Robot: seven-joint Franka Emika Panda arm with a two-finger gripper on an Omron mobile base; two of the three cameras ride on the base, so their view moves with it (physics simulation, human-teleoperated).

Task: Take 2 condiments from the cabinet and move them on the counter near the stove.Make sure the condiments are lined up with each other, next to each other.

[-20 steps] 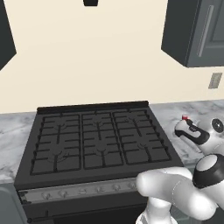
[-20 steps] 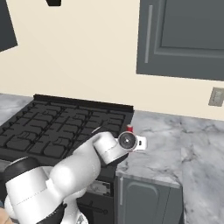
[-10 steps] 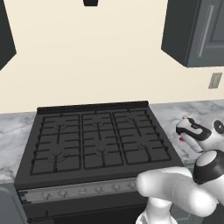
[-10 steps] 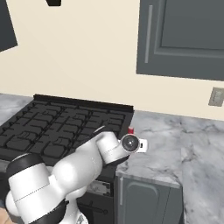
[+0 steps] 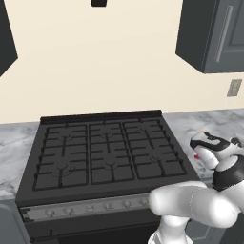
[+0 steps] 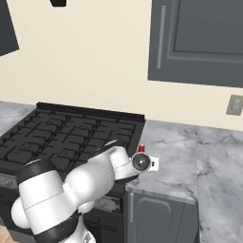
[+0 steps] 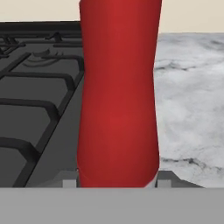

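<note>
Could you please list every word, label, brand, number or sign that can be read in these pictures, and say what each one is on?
No readable text anywhere.
Slim red squeeze bottle: plain red body, no label.
Wide black gas range: the silver knob strip shows small knobs, any markings too small to tell.
Dark grey wall cabinet: plain panelled door.
Beige wall outlet plate: no writing.
Grey-white veined marble counter: veining only.
</note>
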